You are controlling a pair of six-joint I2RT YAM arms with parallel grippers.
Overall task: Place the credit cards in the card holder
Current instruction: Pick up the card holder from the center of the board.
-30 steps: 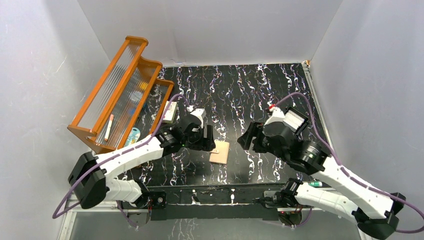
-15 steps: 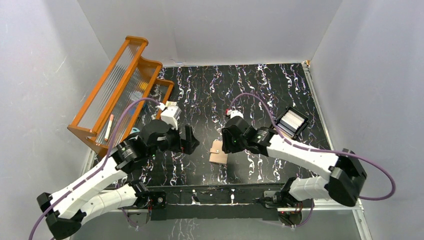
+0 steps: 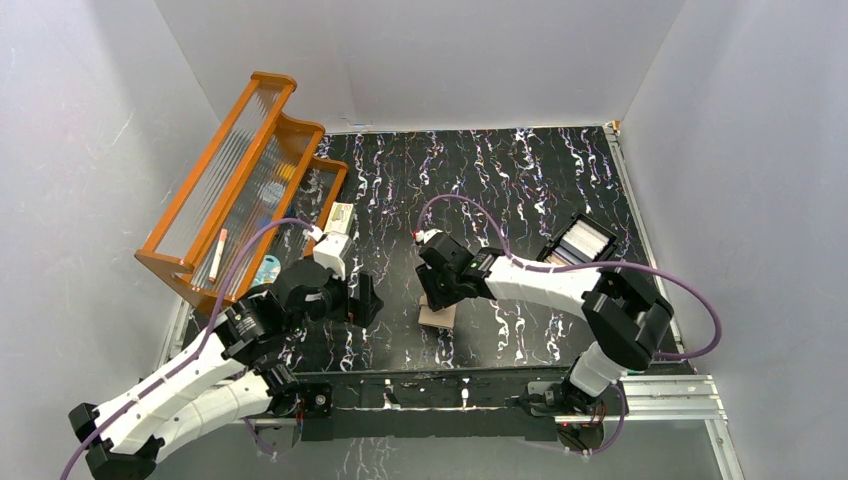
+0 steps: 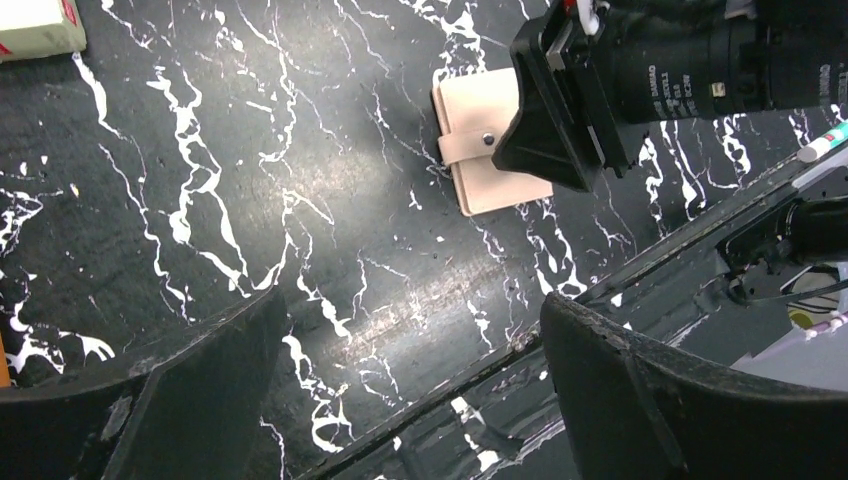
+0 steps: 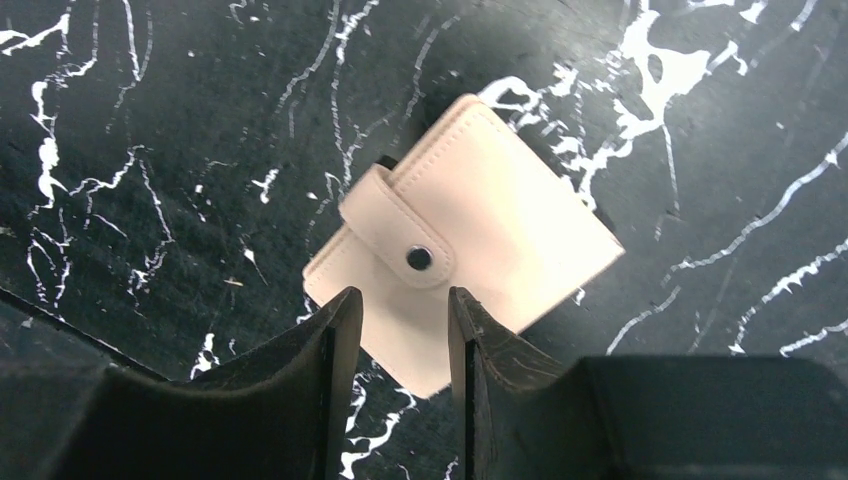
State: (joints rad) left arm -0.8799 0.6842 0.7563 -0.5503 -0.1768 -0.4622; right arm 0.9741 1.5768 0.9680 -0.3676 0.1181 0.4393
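The small tan leather-like folding card holder [image 5: 490, 215] lies flat and folded shut on the black, white-veined worktop [image 4: 250, 200]. It is near the front edge, between the two arms. Its long axis runs roughly from the near edge toward the back, a little skewed. Its rounded snap tab [image 5: 395, 235] wraps over the long side facing the left arm and is buttoned down on the upper face.

The right tool [image 5: 402, 295] hangs directly above the card holder. Its fingers are a small way apart with nothing between them, and the gap sits over the snap. From overhead, this tool and its wrist hide most of the card holder, so only its near strip shows. In the left wrist view the same black body covers the holder's far right part. The left tool [image 4: 412, 300] is spread wide and empty over bare worktop, to the left of the card holder and well apart from it.

The pale credit cards [image 3: 587, 238] appear to stand in the black plastic compartment tray [image 3: 581, 217] by the worktop's right edge, too small to count. An orange rack with ribbed clear panels [image 3: 240, 170] lines the left wall. A white box with a red mark [image 4: 35, 25] lies just beside the rack's near end, cut off at the corner of the left wrist view.
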